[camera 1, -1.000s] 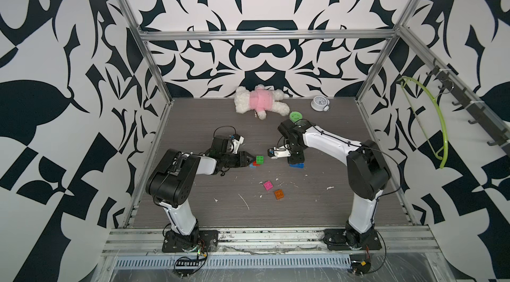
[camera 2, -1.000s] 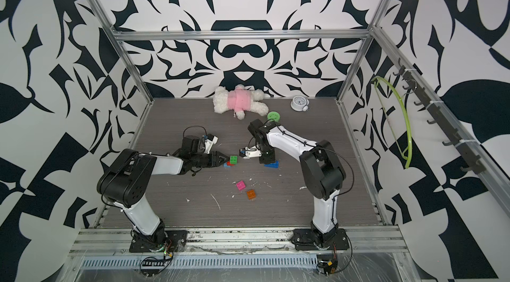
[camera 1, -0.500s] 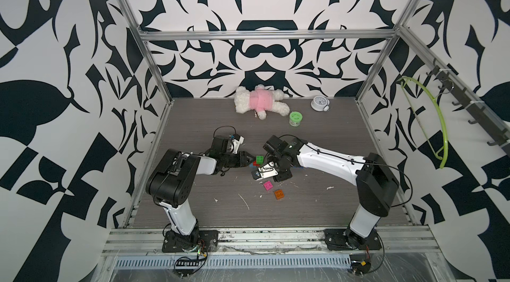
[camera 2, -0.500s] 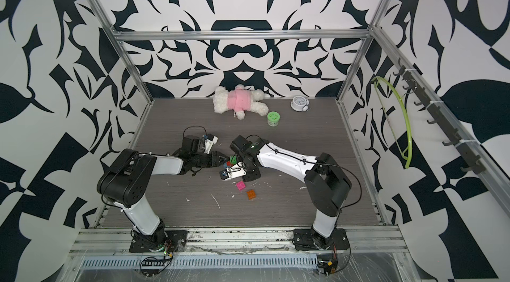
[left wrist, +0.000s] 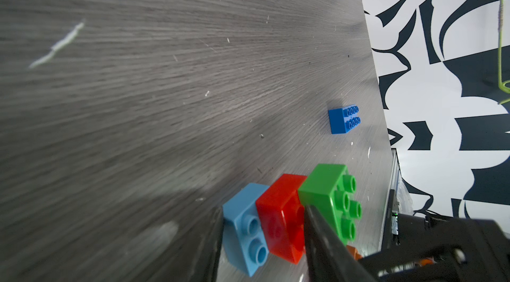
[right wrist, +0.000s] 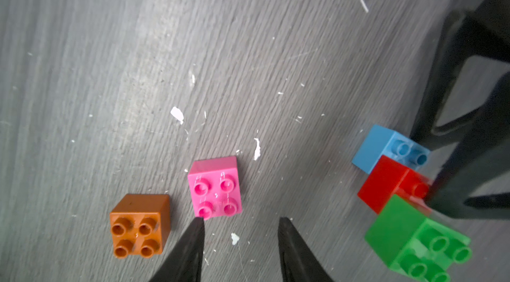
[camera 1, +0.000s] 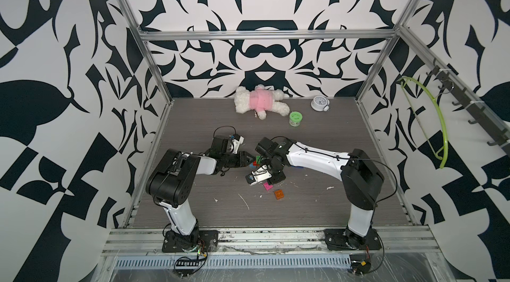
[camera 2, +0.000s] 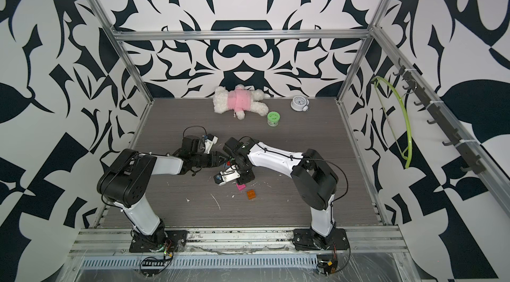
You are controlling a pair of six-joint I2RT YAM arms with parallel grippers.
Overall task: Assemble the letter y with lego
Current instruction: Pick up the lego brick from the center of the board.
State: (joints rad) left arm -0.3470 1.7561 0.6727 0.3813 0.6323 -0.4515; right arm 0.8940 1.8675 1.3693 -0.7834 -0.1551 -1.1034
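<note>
1. Clearly in left wrist view, not right: blue brick (left wrist: 343, 120); stack (left wrist: 278, 222) clamped in left gripper (left wrist: 262, 211).
2. From right wrist: right gripper (right wrist: 241, 221) parted, empty, at pink brick (right wrist: 215, 186); orange brick (right wrist: 139, 225) beside it, stack near.
3. Scuffed grey table (camera 1: 303, 211), black-white walls (camera 1: 262, 4).

We get bright, even overhead light in both top views, sharp at the centre, with the frame bars (camera 1: 265, 35) bowing toward the edges. Both wrist views smear. The desk (left wrist: 138, 87) blurs into streaks, the left end effector (left wrist: 262, 210) looms dark and unfocused, and the lego (right wrist: 214, 186) casts only faint, soft shadows.
</note>
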